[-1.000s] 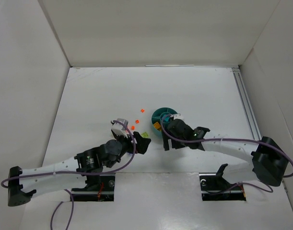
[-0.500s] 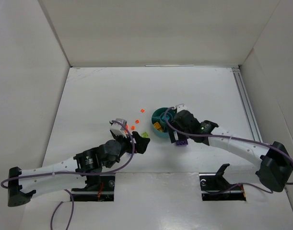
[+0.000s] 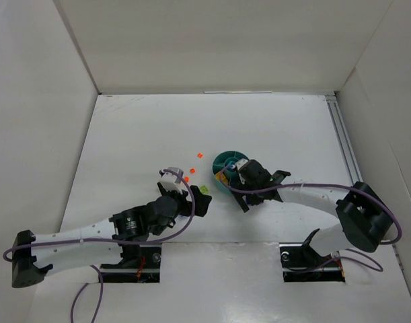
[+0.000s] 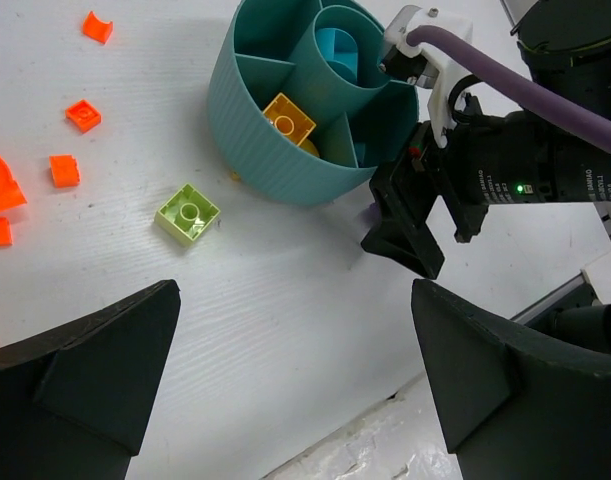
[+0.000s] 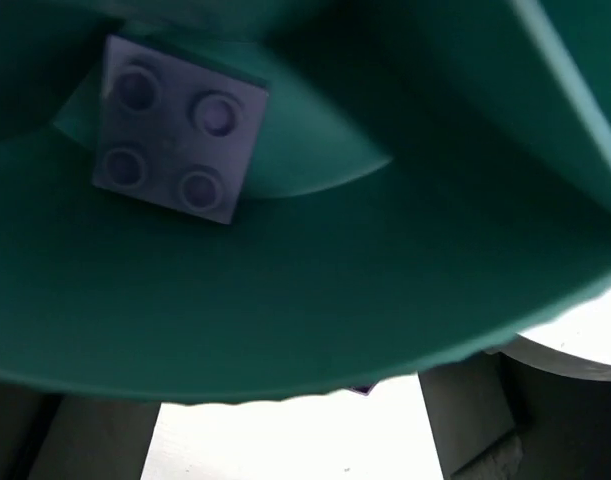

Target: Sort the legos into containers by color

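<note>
A white ridged surface (image 3: 124,148) carries everything, walled by white panels. The left arm (image 3: 91,232) reaches in from the near left, and the right arm (image 3: 313,198) bends in from the near right. Between their ends stands the round teal plastic dish with a ribbed wall (image 4: 275,160), a centre cup ringed by wedge sections.

The left claw (image 4: 295,290) hangs over the surface just short of the dish, its two dark fingers (image 4: 95,370) spread wide with nothing between them. The right claw (image 4: 410,240) sits against the dish's wall on the right arm's side. In its own wrist view the fingers stand well apart at the lower corners – open, gripping nothing.

A translucent yellow-orange square brick (image 4: 289,115) lies in a wedge section, and a teal piece (image 4: 335,45) sits in the centre cup. A purple four-stud brick (image 5: 175,140) lies studs-up on the floor of another section – which one I cannot tell. A lime green square brick (image 4: 188,212) rests on the surface just beside the dish. Small orange pieces (image 4: 83,114) are scattered further left, well apart from the dish
</note>
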Controlling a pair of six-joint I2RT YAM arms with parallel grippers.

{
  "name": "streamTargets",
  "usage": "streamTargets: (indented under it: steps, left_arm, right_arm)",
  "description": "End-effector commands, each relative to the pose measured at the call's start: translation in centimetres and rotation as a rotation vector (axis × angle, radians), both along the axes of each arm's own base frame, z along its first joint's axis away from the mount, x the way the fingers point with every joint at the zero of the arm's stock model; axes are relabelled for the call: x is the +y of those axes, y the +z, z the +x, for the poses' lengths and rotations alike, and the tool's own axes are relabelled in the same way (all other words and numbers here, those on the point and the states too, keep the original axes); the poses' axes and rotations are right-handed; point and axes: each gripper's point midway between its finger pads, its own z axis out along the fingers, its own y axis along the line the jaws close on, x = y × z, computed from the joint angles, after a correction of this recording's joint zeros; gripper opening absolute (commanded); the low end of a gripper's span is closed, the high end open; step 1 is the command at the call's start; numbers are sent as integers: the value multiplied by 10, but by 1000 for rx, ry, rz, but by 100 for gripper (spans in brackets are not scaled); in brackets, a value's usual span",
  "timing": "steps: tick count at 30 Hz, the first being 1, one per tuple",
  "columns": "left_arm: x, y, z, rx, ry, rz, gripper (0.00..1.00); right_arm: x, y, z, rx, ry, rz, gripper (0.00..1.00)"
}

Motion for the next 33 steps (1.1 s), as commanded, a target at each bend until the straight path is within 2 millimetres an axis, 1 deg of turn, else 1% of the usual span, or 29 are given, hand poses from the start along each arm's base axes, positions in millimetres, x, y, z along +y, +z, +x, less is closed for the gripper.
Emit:
streamTargets:
  steps: [1, 3, 4, 7, 10, 11, 13, 14, 15, 16, 17, 19, 20, 22, 24, 26, 27, 28, 29, 30, 31, 32, 33]
  left_arm:
    - [-5, 28, 5, -30, 20, -77, 100]
    - [-6, 25, 5, -27, 20, -69, 100]
    - [-6, 25, 6, -27, 20, -69, 100]
    - [-6, 25, 6, -32, 18, -62, 100]
    - [-6, 23, 6, -29, 17, -53, 100]
    - [-7, 25, 6, -32, 18, -63, 100]
    - [-8, 22, 7, -29, 17, -53, 100]
    - [-9, 26, 7, -32, 18, -62, 100]
    - [-9, 26, 7, -32, 18, -62, 100]
    - [-10, 24, 7, -29, 17, -53, 100]
    - [-10, 24, 7, -29, 17, -53, 100]
    - [-11, 26, 7, -32, 18, -63, 100]
    - [-11, 26, 7, -32, 18, -63, 100]
    - [-11, 26, 7, -32, 18, -63, 100]
    - [-11, 26, 7, -32, 18, -63, 100]
    - [-10, 24, 7, -29, 17, -54, 100]
    - [-10, 24, 7, -29, 17, -54, 100]
    - [-10, 24, 7, -29, 17, -54, 100]
    - [-8, 27, 8, -35, 26, -62, 100]
    - [-8, 27, 8, -35, 26, -62, 100]
    - [-8, 27, 8, -35, 26, -62, 100]
    - [-8, 27, 8, -35, 26, -62, 100]
    - [-8, 27, 8, -35, 26, -62, 100]
  right_arm:
    - [17, 12, 11, -49, 76, 58, 95]
    - [11, 4, 5, -30, 76, 41, 92]
    - [14, 4, 2, -23, 90, 48, 89]
    - [8, 2, -10, 19, 73, 27, 83]
    - [5, -2, -21, 44, 80, 10, 83]
    - [9, 0, -25, 59, 85, 39, 83]
    - [12, -3, -32, 75, 97, 42, 83]
    - [12, -3, -32, 77, 87, 46, 83]
    - [16, -3, -36, 85, 104, 52, 82]
    - [14, -4, -43, 102, 107, 40, 81]
    - [13, -5, -44, 109, 106, 33, 79]
    - [11, -5, -43, 92, 96, 19, 72]
    - [12, -4, -40, 83, 91, 11, 63]
    - [11, -2, -38, 79, 75, 8, 56]
    - [11, -2, -38, 79, 75, 8, 52]
    - [9, -1, -39, 77, 63, 3, 45]
    - [9, 2, -36, 62, 59, 6, 44]
    - [9, 6, -35, 49, 69, 13, 44]
    - [14, 7, -38, 42, 98, 31, 45]
    - [24, 12, -36, 18, 132, 62, 49]
    - [25, 16, -32, -9, 168, 66, 54]
    - [29, 17, -33, -21, 197, 68, 61]
    - [33, 18, -34, -30, 216, 70, 65]
